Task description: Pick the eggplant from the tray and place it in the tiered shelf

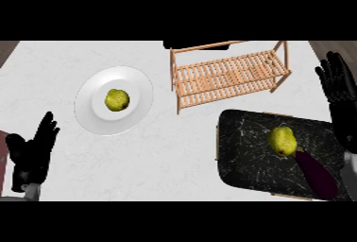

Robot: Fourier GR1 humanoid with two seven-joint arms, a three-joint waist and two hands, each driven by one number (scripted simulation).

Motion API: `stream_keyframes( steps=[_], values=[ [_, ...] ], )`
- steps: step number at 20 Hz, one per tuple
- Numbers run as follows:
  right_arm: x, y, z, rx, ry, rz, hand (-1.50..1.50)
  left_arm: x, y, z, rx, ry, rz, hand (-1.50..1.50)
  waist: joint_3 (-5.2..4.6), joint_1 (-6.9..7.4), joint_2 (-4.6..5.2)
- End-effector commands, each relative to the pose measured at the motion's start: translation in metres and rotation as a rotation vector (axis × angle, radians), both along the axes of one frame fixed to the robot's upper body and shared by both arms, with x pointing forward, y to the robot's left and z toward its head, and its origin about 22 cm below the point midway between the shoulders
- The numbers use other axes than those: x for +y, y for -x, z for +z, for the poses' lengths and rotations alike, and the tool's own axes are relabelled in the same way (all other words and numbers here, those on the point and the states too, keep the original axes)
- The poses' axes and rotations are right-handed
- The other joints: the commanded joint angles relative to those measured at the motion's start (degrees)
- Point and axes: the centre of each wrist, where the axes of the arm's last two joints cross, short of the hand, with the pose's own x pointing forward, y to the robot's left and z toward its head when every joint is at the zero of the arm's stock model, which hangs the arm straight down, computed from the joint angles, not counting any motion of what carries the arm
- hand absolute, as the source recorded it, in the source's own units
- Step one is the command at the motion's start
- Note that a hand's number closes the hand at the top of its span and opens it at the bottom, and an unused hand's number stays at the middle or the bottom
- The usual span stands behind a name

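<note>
White marbled table (174,160), seen from above. Black tray (244,156) sits near right. Its right edge is hidden behind the right hand (339,85) and wrist, and its near right corner is cut off. Eggplant (317,175) lies angled on the tray's near right part, its far tip just beside a pear (282,140); can't tell if they touch. Wooden tiered shelf (226,75) stands far of the tray, with a small gap between. A dark shape behind its far top rail is unclear. Plate (94,111) left of the shelf carries a second pear (117,99). Right hand at right edge, fingers straight up, holding nothing. Left hand (31,151) near left, same, resting. Bare table between plate and tray.
</note>
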Motion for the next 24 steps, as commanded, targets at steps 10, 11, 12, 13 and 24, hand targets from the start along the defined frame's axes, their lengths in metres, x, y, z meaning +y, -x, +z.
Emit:
stream_keyframes(
  steps=[10, 11, 12, 13, 24],
  values=[
    [-0.208, 0.055, 0.014, 0.449, 0.368, -0.268, 1.5, -0.033, -0.001, -0.011, 0.155, 0.219, -0.197, 0.0, 2.97, 0.63, 1.54],
    [-0.223, 0.06, 0.01, 0.416, 0.327, -0.219, -1.5, -0.043, -0.007, -0.014, 0.138, 0.237, -0.182, 0.0, 2.98, 0.8, 1.45],
    [-0.237, 0.065, 0.019, 0.397, 0.303, -0.179, -1.5, -0.036, -0.011, -0.008, 0.166, 0.232, -0.183, 0.0, 2.97, 0.77, 1.26],
    [-0.246, 0.068, 0.01, 0.398, 0.293, -0.142, -1.5, -0.044, -0.008, -0.013, 0.161, 0.224, -0.177, 0.0, 3.0, 1.37, 1.33],
    [-0.247, 0.061, 0.061, 0.544, 0.472, 0.266, -1.5, -0.034, -0.018, -0.018, 0.156, 0.231, -0.176, 0.0, 2.76, 0.72, 0.87]
  ],
)
